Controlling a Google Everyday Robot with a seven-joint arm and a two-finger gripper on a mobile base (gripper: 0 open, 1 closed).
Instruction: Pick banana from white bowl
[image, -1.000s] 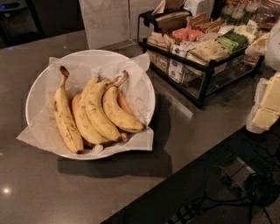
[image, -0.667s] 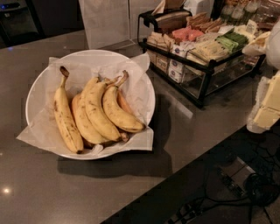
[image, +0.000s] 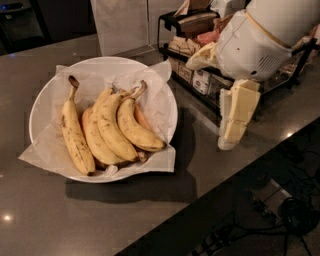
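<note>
Since the earlier frame the arm (image: 260, 40) has swung in from the right edge and now hides much of the rack (image: 169, 21); the bowl (image: 37, 100) and its fruit lie as they did. Grey counter (image: 50, 225): fills most of the view, with its front edge running diagonally at lower right, above a dark floor with cables (image: 295, 220). Arm: a white rounded housing at upper right, above the counter and in front of the rack. Bowl: round, white and shallow, left of centre on the counter. Rack: black wire, behind and to the right of the bowl, holding packets (image: 182, 45). Paper (image: 157, 162): crumpled white lining, with corners spilling over the bowl's rim at lower left and lower right. Slim banana (image: 75, 135): lies alone at the left of the bowl, stem pointing away from the viewer. Middle bananas (image: 105, 132): two longer fruits side by side. Banana (image: 134, 127): the rightmost fruit, short and strongly curved, touching the middle bananas, with its bent stem toward the back and its dark tip near the right rim. Gripper (image: 236, 117): cream-coloured, hanging downward from the housing, well above the counter, to the right of the bowl and well apart from the banana, with the bowl's right rim between them. It touches no fruit, and it is open.
</note>
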